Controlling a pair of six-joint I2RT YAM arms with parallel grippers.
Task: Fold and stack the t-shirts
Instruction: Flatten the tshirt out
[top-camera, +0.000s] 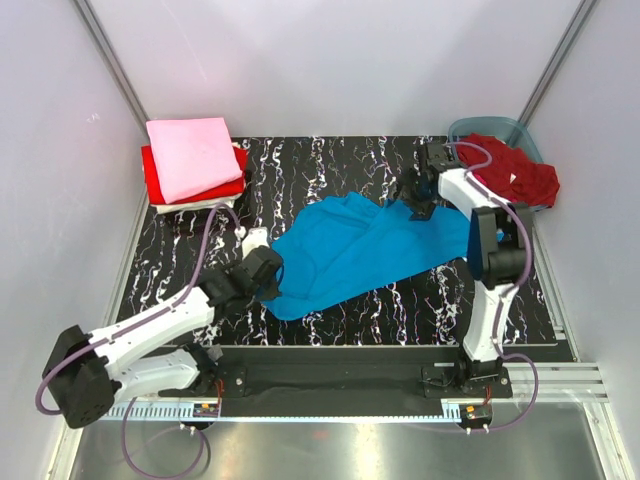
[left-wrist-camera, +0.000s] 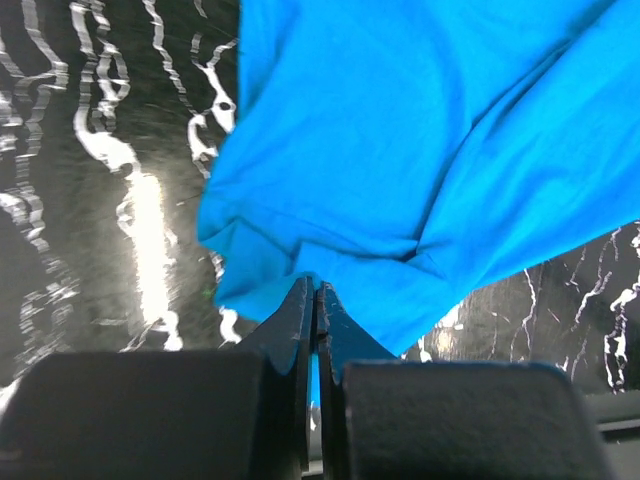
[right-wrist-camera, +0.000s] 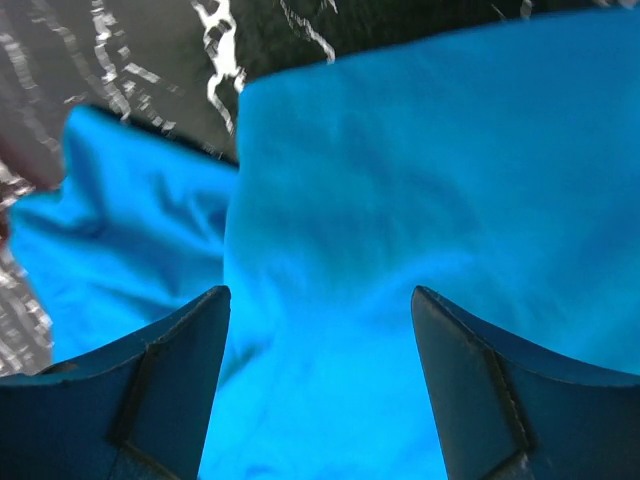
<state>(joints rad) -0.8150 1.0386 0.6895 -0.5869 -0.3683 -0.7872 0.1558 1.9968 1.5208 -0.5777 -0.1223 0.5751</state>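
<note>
While our left gripper (left-wrist-camera: 315, 288) is clenched on the near-left hem of the turquoise blue t-shirt (top-camera: 360, 255), rumpled across the black marbled table (top-camera: 330, 160), our right gripper (right-wrist-camera: 320, 300) hangs over its far right part, jaws spread. We see a folded pale pink t-shirt (top-camera: 190, 155) far left and a dark red t-shirt (top-camera: 515, 172) in the tub (top-camera: 480, 128).

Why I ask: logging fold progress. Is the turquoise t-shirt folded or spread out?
Spread, not folded: the turquoise t-shirt lies rumpled across the table, its edge pinched between the left fingers; the right fingers stand open over it.
</note>
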